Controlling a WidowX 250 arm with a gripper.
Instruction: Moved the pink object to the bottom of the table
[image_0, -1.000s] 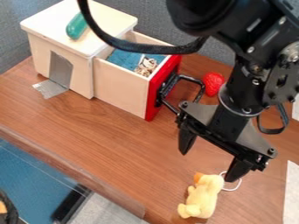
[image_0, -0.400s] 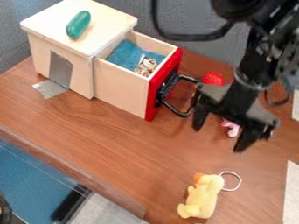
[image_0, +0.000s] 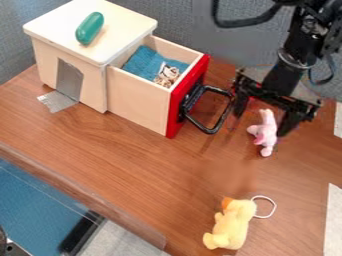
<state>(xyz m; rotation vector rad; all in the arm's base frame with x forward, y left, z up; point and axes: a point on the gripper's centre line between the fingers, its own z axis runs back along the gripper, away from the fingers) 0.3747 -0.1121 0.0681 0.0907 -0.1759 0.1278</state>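
Observation:
My gripper (image_0: 259, 125) hangs at the upper right, right of the drawer handle, its two fingers spread wide open. A small pink plush toy (image_0: 266, 133) lies on the table (image_0: 153, 170), and in the view it appears between the fingertips, nearer the right one. Whether the fingers touch it or stand behind it, I cannot tell.
A wooden box (image_0: 73, 75) with an open drawer (image_0: 139, 102) and black handle (image_0: 217, 129) stands at the upper left, a green object (image_0: 89, 28) on top. A yellow duck plush (image_0: 230, 225) with a white loop lies near the bottom. A red object is partly behind the gripper.
The gripper has moved up the view, away from the duck and toward the back of the table. The pink toy, earlier hidden and then partly covered by the gripper, now shows.

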